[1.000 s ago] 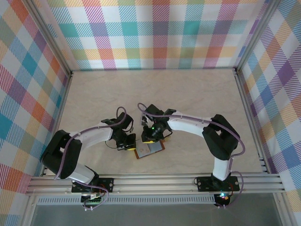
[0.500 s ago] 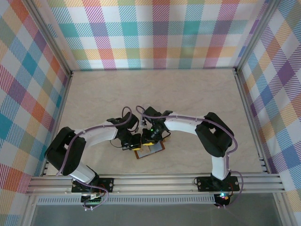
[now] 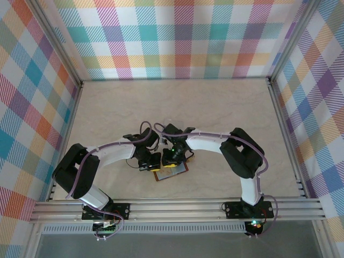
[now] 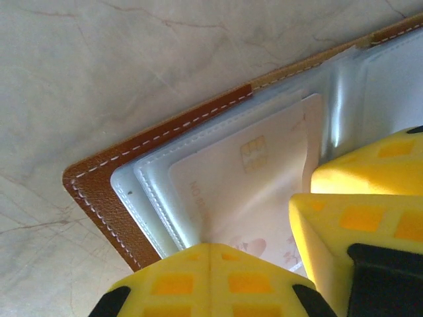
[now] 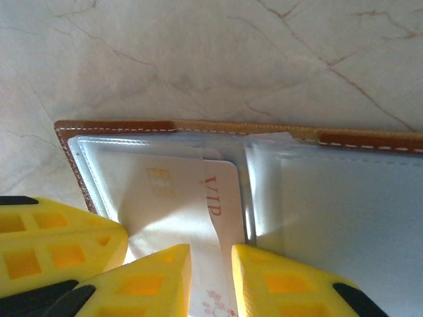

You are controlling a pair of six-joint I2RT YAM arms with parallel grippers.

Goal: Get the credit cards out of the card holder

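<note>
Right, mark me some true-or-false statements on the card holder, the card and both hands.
1. The card holder lies open on the table. True.
2. The card in it reads VIP. True.
3. The holder's cover is black. False: it is brown leather with pale stitching.
4. The card lies out on the bare table. False: it is at least partly tucked in a clear pocket of the holder.
5. The left hand and right hand are at opposite sides of the table. False: both are close together at the holder.
</note>
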